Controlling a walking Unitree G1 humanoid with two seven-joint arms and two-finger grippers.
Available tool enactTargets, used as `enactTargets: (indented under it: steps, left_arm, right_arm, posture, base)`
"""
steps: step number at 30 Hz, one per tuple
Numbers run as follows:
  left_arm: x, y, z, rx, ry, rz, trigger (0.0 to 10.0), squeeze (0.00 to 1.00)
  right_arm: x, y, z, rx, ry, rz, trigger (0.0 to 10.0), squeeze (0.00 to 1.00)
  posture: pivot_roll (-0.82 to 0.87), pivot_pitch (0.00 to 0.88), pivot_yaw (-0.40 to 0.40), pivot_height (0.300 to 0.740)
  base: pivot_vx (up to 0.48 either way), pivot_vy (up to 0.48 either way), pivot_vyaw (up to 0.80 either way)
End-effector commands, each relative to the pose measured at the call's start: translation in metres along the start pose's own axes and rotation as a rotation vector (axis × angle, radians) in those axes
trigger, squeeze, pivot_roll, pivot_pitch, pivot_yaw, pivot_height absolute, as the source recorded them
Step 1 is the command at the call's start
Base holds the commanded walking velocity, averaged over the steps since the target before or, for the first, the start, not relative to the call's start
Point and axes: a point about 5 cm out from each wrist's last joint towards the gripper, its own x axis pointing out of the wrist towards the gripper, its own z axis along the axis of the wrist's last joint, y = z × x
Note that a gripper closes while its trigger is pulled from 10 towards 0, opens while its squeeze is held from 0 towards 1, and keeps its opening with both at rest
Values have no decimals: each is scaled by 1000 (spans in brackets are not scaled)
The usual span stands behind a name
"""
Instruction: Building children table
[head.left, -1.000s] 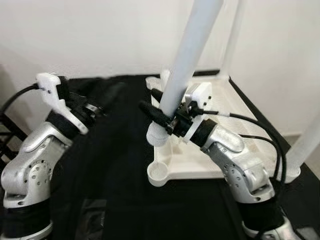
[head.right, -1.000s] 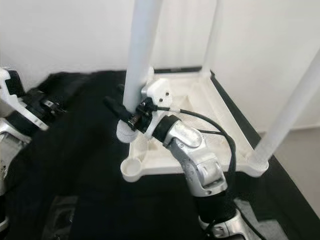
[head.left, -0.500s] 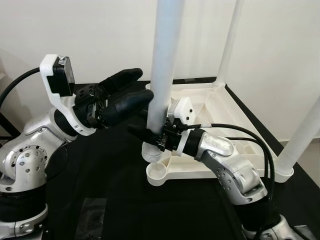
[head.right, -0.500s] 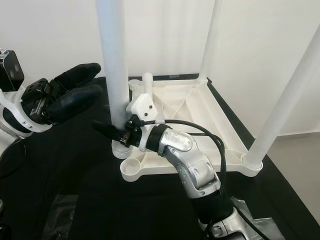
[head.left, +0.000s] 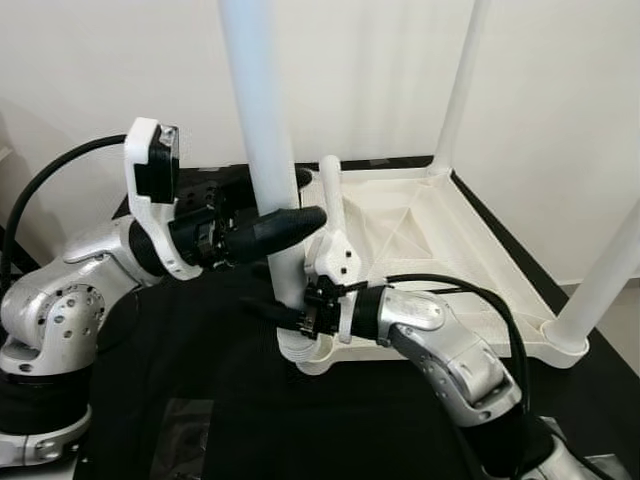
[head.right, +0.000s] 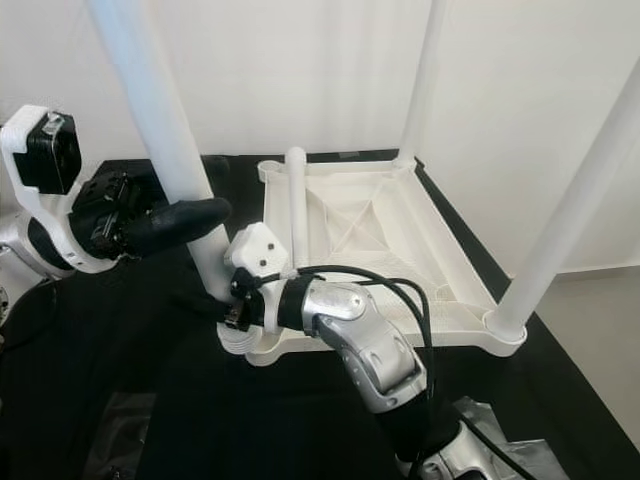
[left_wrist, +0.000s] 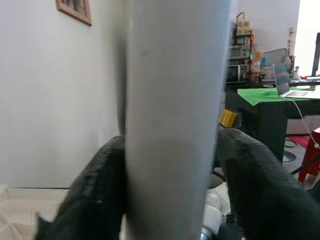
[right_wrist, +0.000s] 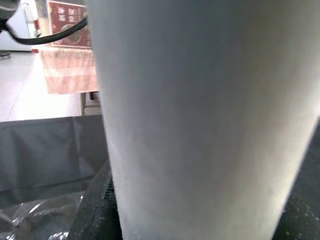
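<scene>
Nearest me, my right gripper (head.left: 285, 314) is clamped low on the white table leg (head.left: 262, 150), just above the corner socket (head.left: 303, 352) of the upturned white tabletop (head.left: 420, 225). I hold it there, I judge, so the foot can be steered into the socket; the right wrist view has the leg pressed close between the black fingers (right_wrist: 92, 210).

Higher up the same leg, my left gripper (head.left: 275, 225) is closed around it, one finger in front and one behind. The left wrist view confirms both pads against the tube. Two grips, low and high, make sense: the leg is long and leans toward my left at the top, so the upper hold squares it while the lower one seats it.

The leg's foot hangs in the air above the socket; it is not yet home, and its threaded end shows below the gripper.

The tabletop lies underside-up on a black cloth (head.left: 200, 360). Another white leg lies in the tabletop just behind the working corner. Further back, a fitted leg (head.left: 458, 90) rises at the far corner, and another (head.left: 600, 290) at the near right corner.

Room: open black cloth to my left, white wall (head.left: 380, 70) close behind, so the leg should tip back upright rather than toward the wall.
</scene>
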Motion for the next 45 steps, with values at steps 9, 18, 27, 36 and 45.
enactTargets:
  steps: [9,18,27,36,45]
  left_arm:
    - [-8,1,-1,6,119,-72,0,0]
    - [3,-10,11,-60,105,-355,0,0]
    - [24,-27,22,-142,65,-765,0,0]
    - [41,-29,10,-222,63,-885,0,0]
    - [42,-24,0,-257,81,-852,0,0]
  right_arm:
    - [-6,-3,-2,51,8,-11,10000,0]
    - [-26,13,7,76,-80,297,10000,1000]
    - [-38,18,-3,89,64,602,10000,0]
    - [-30,14,6,72,19,690,0,0]
    - [-28,13,9,55,4,703,0,0]
  posture:
    - [-11,0,12,740]
    - [-11,0,9,740]
    - [-22,0,15,740]
    - [-24,0,20,740]
    - [-23,0,21,740]
  base:
    - [0,0,0]
    - [0,0,0]
    - [0,0,0]
    - [0,0,0]
    - [0,0,0]
